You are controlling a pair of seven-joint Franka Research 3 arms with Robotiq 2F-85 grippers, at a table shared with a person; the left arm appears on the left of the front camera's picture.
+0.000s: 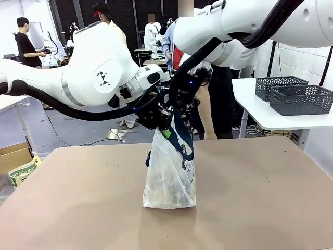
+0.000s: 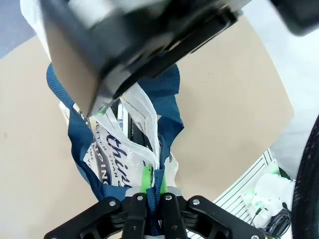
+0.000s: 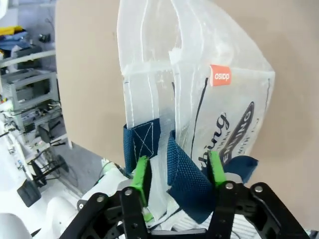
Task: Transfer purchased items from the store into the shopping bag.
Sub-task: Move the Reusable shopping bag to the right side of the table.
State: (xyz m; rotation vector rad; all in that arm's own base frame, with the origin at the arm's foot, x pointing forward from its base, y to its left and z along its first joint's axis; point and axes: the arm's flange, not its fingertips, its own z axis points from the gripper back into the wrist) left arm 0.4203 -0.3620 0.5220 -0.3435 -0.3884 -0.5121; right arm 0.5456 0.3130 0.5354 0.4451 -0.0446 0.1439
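left claw (image 2: 149, 186) clamped on shopping bag (image 1: 169, 177) strap; right claw (image 3: 177, 174) parted, straddling bag's top

A robotics laboratory or test hall. Two white robot arms (image 1: 99, 67) work over a plain brown table (image 1: 250, 198). Behind it lie a grey floor with trailing cables (image 1: 67, 136), a white side table (image 1: 260, 112) carrying dark mesh baskets (image 1: 302, 99), and further benches with equipment, where several people (image 1: 26, 44) stand at work. A cardboard box (image 1: 13, 156) sits beside the table.
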